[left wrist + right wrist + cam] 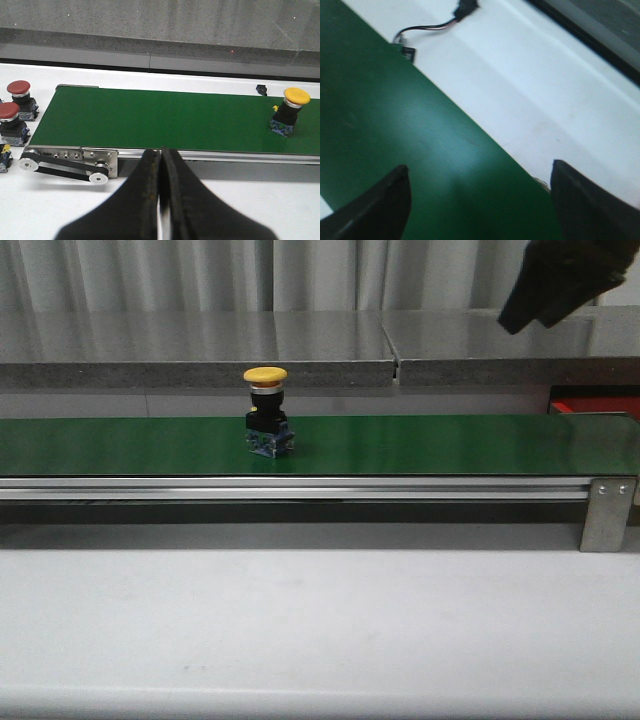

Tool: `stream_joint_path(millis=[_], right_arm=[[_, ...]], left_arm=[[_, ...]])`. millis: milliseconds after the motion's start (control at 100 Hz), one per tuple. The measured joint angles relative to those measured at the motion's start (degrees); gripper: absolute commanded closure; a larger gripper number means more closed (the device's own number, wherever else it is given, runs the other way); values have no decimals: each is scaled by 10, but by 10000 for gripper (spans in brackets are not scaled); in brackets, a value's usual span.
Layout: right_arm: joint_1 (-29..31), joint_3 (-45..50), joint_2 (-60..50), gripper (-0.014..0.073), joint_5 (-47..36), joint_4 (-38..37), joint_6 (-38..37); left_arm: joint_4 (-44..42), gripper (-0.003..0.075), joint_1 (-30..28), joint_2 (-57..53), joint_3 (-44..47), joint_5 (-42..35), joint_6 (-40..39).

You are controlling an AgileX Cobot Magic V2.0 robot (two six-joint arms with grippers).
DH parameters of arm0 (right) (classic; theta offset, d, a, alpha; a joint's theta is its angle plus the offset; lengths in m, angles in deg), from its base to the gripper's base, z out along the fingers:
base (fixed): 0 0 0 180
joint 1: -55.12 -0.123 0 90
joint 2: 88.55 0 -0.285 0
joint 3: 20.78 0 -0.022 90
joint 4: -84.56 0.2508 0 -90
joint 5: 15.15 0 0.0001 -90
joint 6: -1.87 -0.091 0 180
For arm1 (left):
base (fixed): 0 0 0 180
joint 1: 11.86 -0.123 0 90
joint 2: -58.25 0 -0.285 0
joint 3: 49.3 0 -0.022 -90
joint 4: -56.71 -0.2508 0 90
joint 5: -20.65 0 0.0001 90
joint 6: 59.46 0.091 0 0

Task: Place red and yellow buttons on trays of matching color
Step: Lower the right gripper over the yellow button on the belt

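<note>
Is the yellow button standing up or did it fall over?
Standing up. The yellow button sits on the green belt with its yellow cap on top and its dark base flat underneath.

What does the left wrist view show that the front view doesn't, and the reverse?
Only the left wrist view shows two red-capped push buttons standing on the white table off the belt's roller end, the black drive belt on its pulleys, and the left gripper, fingers pressed together. Only the front view shows an edge of the bright red flat tray behind the belt's right end. Both show the yellow-capped push button upright on the long green conveyor belt.
</note>
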Motion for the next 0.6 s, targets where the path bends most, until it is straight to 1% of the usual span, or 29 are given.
stream_joint_path(millis=[160,280,410,600], right_arm=[[-59,0,0,20,15,0,41],[-92,0,0,20,35,0,68],[-119,0,0,20,49,0,89],[-148,3,0,20,50,0,95]], left_arm=[[0,741,0,0,0,0,0],[0,741,0,0,0,0,0],[0,741,0,0,0,0,0],[0,741,0,0,0,0,0]])
